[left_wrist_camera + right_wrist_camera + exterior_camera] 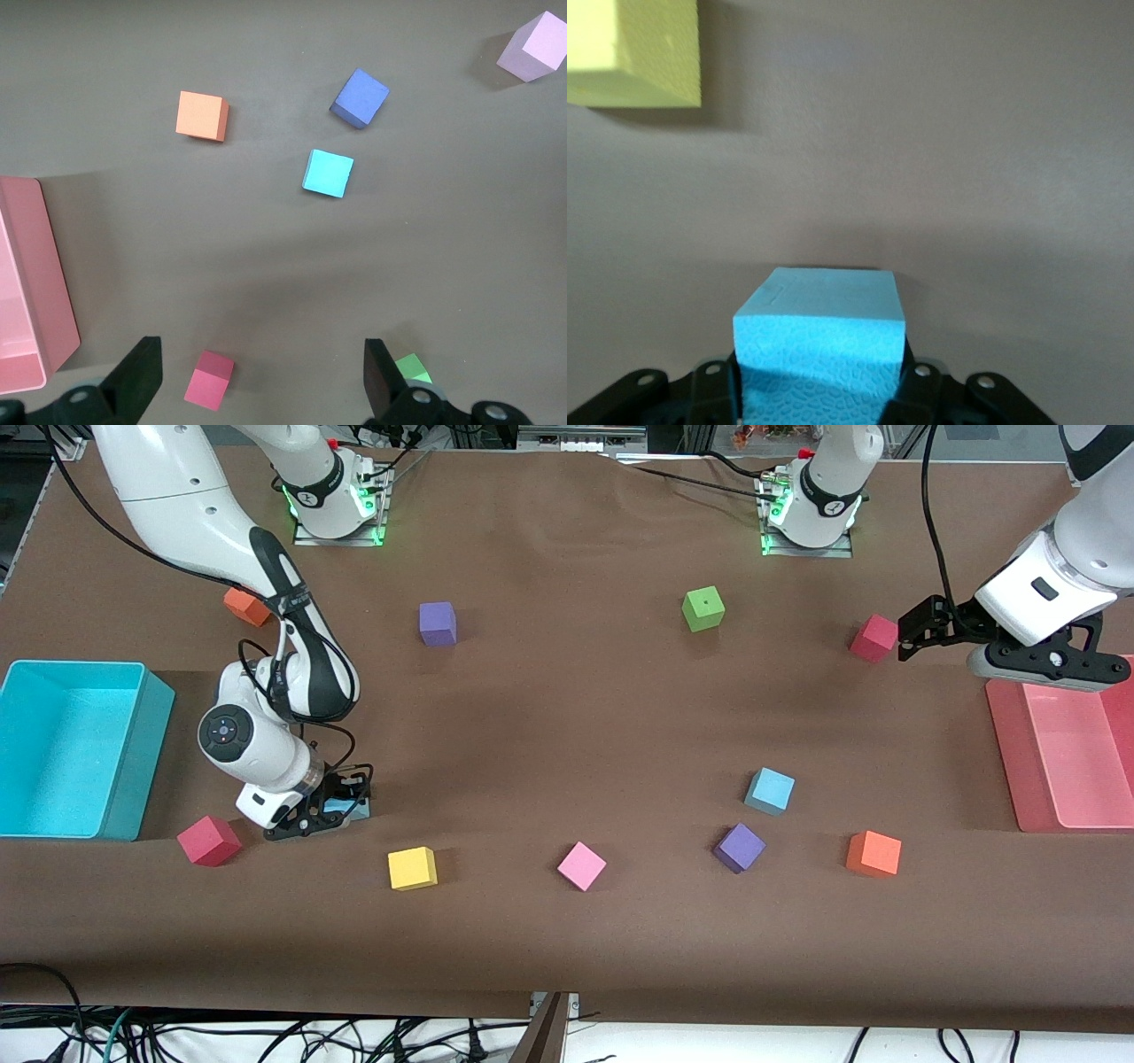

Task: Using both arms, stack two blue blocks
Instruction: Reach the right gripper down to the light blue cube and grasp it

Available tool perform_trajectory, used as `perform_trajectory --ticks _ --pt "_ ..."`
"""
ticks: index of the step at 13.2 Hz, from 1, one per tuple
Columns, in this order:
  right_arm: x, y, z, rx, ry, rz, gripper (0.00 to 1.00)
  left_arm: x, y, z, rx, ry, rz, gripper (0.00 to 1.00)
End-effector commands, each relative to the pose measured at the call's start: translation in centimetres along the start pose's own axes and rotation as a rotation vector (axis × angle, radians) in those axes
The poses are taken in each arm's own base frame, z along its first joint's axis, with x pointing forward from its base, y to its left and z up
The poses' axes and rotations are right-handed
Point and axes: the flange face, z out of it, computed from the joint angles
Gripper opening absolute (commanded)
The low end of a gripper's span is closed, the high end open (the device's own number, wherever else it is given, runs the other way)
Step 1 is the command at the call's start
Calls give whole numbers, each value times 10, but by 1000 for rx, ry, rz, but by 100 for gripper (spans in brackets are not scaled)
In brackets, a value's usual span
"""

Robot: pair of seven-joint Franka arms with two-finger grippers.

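One blue block [353, 810] sits between the fingers of my right gripper [332, 811], low at the table near the right arm's end. In the right wrist view the block [819, 310] fills the gap of the right gripper [819, 394], and both fingers press its sides. The second blue block [769, 791] lies free on the table toward the left arm's end; it also shows in the left wrist view [329, 173]. My left gripper [912, 633] hangs open and empty in the air beside a crimson cube [874, 638], its fingers wide apart in the left wrist view [261, 381].
A cyan bin [133, 762] stands at the right arm's end and a pink bin [1010, 753] at the left arm's end. A yellow cube [412, 868], a red cube [209, 841], a pink cube [581, 865], purple cubes [739, 847] [437, 623], orange cubes [873, 854] [246, 606] and a green cube [703, 608] are scattered about.
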Motion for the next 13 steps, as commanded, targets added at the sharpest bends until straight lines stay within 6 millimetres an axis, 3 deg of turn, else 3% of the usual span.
perform_trajectory --ticks 1,2,4,7,10,13 --pt "18 -29 -49 33 -41 -18 39 2 0 -6 -5 11 9 100" --pt "24 -47 -62 40 -60 24 39 2 -1 -6 -5 11 8 100" --pt "35 -113 -87 37 -57 96 40 2 -1 -6 -5 11 8 100" --pt "34 -205 -80 42 -44 194 40 2 0 -6 -5 11 9 100" --pt "17 -306 -68 48 -38 296 40 3 1 -2 -5 5 12 100" --pt "3 -369 -58 60 -33 314 40 4 0 -2 -7 5 11 100"
